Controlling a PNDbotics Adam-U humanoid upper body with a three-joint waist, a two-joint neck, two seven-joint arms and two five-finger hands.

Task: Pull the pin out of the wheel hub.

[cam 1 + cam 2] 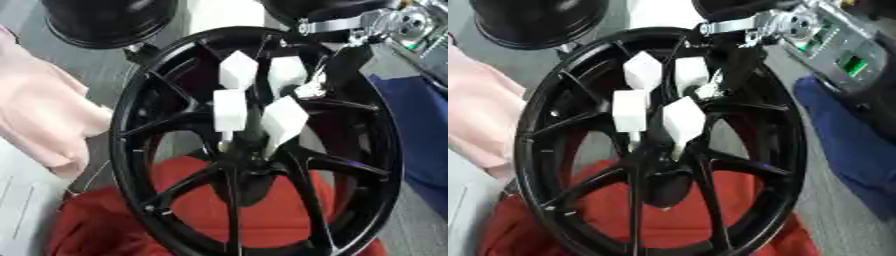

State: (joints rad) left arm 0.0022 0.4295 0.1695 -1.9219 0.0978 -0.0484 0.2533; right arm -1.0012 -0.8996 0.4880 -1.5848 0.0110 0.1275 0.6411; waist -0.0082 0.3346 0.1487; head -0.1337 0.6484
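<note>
The right arm [737, 7] has a rounded black shell with a smooth, slightly glossy surface. Below the shell a bright silver bar reaches straight out, its edge catching the light. Beside the bar sits a silver joint [791, 21] built of round metal parts, with a dark centre in the largest disc and small fittings around it, too blurred to make out singly. From the joint the black right hand [350, 62] continues as a dark, matte, narrow form; its outline merges with the black behind it, so its finer shape cannot be told.
</note>
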